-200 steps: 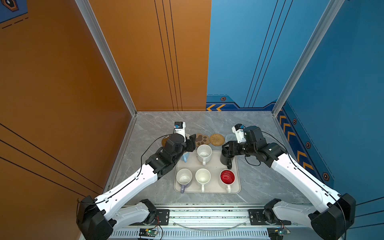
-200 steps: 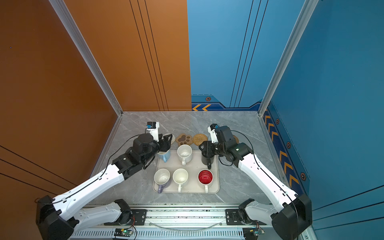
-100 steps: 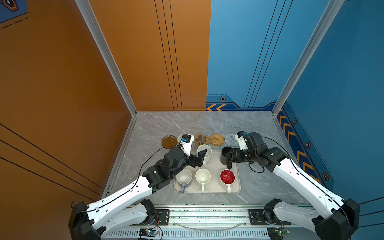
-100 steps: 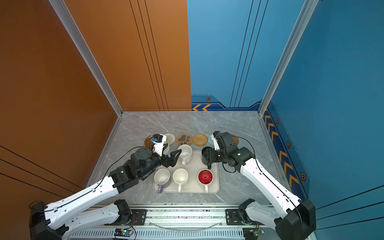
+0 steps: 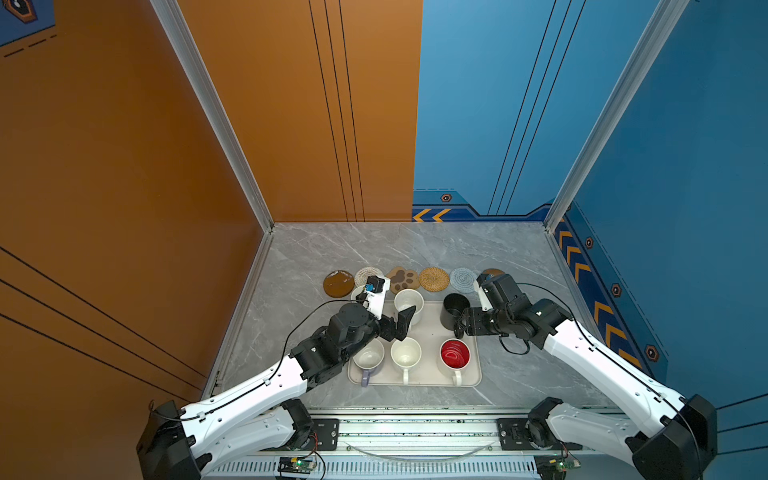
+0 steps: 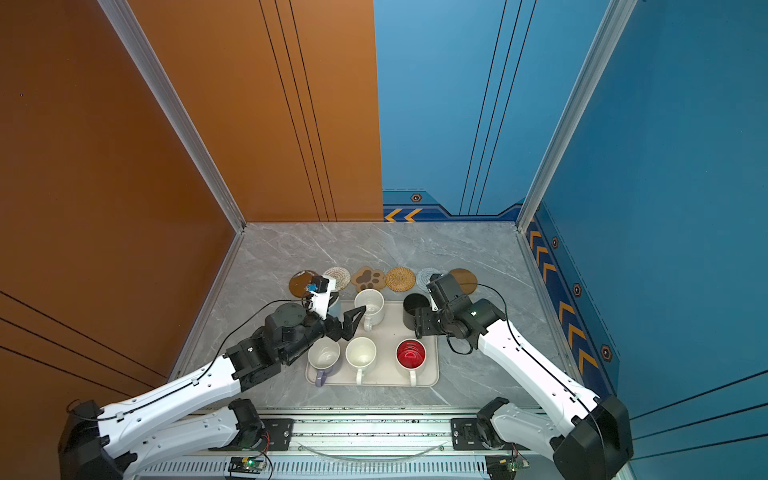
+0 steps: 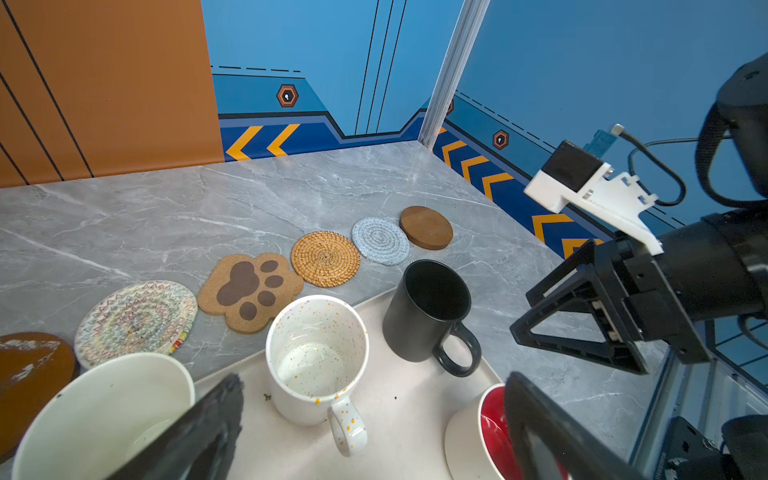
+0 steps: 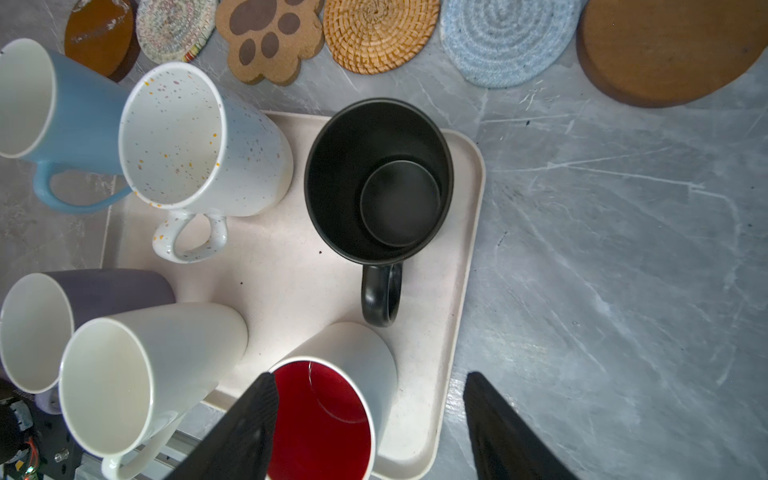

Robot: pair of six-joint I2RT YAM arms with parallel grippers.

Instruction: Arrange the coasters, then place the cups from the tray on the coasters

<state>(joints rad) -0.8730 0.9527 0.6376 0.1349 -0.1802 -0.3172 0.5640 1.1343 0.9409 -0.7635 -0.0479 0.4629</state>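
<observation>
Now that left claw (image 5: 401, 322) has released the blue mug (image 8: 83, 112) and backed off wide open, right claw (image 7: 524, 313) also open, empty; mug looks beside coasters (image 7: 325, 258), not on one.

The left end effector (image 6: 353, 322) has drawn back from the light blue ceramic mug (image 8: 79, 124), jaws now wide. The right end effector (image 7: 523, 313) also opened more beside the matte black mug (image 5: 454, 309).

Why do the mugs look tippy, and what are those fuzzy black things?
Right wrist view: the wide lens makes the plain white mug seem to lean; the right gripper is too close to look sharp. Left wrist view: the left gripper blurs likewise.
</observation>
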